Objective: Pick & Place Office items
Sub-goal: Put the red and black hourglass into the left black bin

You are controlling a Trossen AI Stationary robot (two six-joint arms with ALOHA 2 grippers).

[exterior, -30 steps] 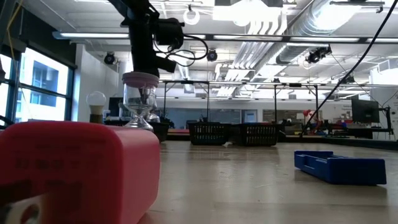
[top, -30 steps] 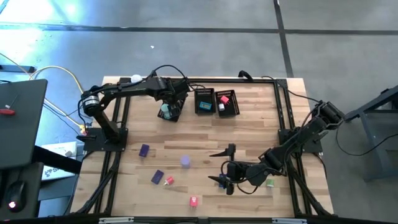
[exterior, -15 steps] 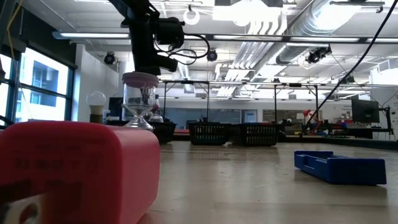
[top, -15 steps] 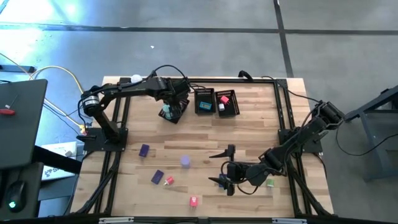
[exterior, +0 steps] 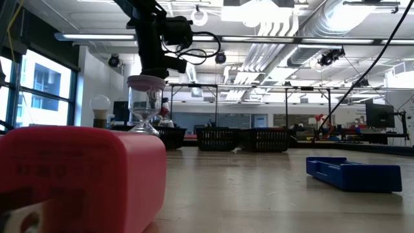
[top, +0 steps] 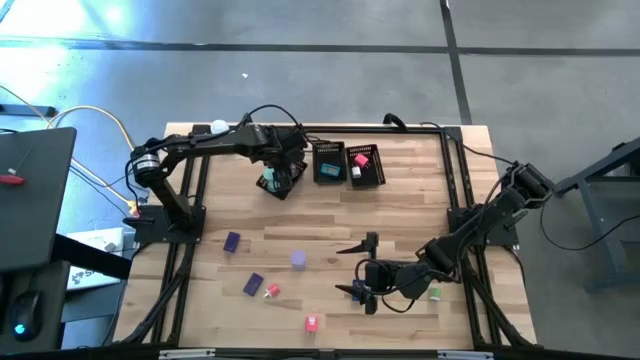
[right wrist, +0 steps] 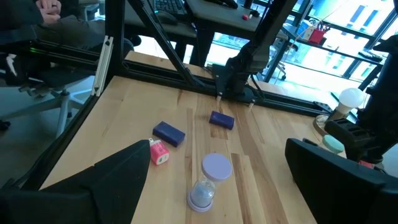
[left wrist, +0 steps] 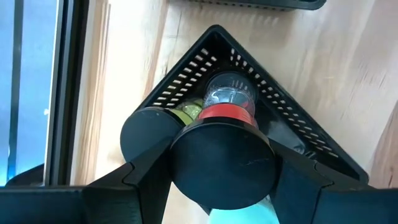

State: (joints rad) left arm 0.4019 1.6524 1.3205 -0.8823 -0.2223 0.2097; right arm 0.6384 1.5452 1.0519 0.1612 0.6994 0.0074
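1. Left gripper (top: 272, 180) hangs over the leftmost mesh basket (top: 285, 187) at the far side of the table (top: 420, 190), the basket sitting skewed, corner-on to its two neighbours
2. From the left wrist view, a small hourglass with a red cap (left wrist: 229, 102) points down into that basket (left wrist: 186, 71), a green piece (left wrist: 189, 112) lying beside it; the left jaws look clamped on the hourglass
3. Middle basket (top: 328, 163) holds a blue piece, right basket (top: 365, 166) holds a pink piece (top: 361, 158)
4. Right gripper (top: 362, 271) is held high over the table's near right, jaws spread wide apart, nothing between them
5. Scattered on the open table: a purple-capped hourglass (top: 298, 259) in the middle, two purple blocks (top: 232, 241) (top: 253, 284) to its left, a pink piece (top: 271, 291), a red block (top: 311, 323) at the near edge, a green piece (top: 434, 293) by the right arm
6. Low view: the red block (exterior: 77, 175) fills the foreground, a blue tray-like piece (exterior: 352, 173) lies to its right
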